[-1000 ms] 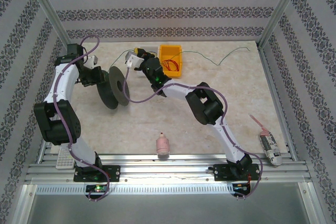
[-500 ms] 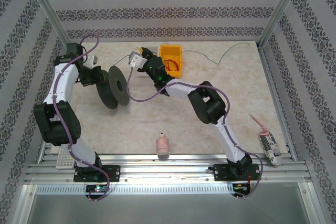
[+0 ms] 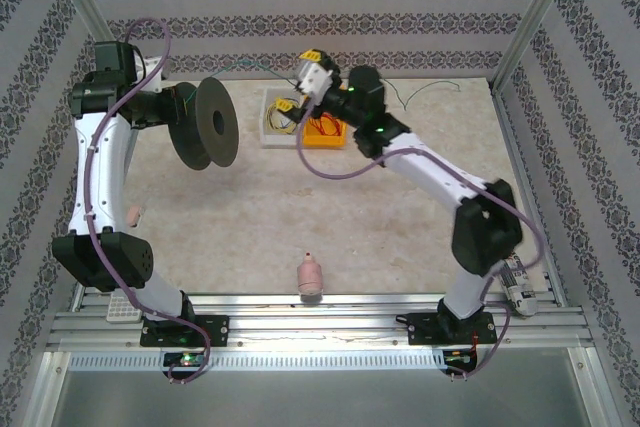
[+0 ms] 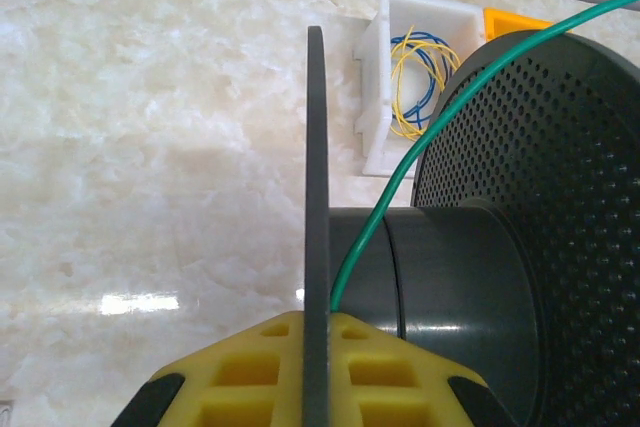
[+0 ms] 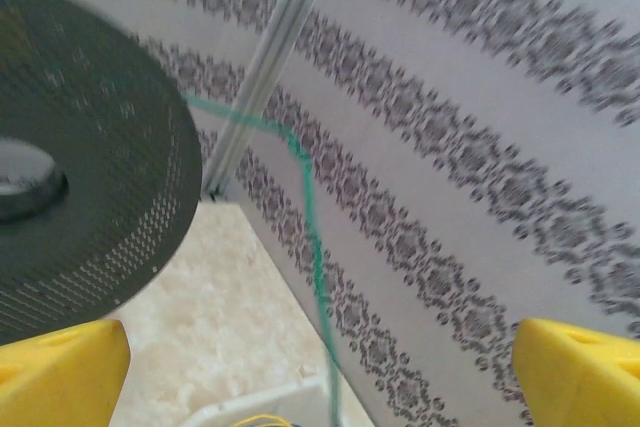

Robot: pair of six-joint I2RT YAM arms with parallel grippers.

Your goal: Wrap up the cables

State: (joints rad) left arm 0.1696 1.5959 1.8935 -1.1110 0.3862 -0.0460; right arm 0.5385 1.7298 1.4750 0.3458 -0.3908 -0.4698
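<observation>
With the left tool (image 4: 316,362) clamping the black spool (image 3: 205,125) by its flange above the bench (image 3: 400,237), the green cable (image 4: 398,179) runs from its hub rightward to the right tool (image 5: 320,372), whose fingers stand wide apart around it, gripping nothing.

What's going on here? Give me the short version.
The left gripper is clamped on one flange of the black spool. A green cable runs onto its hub and passes between the open fingers of the right gripper. Yellow and blue wires lie in the white bin.
</observation>
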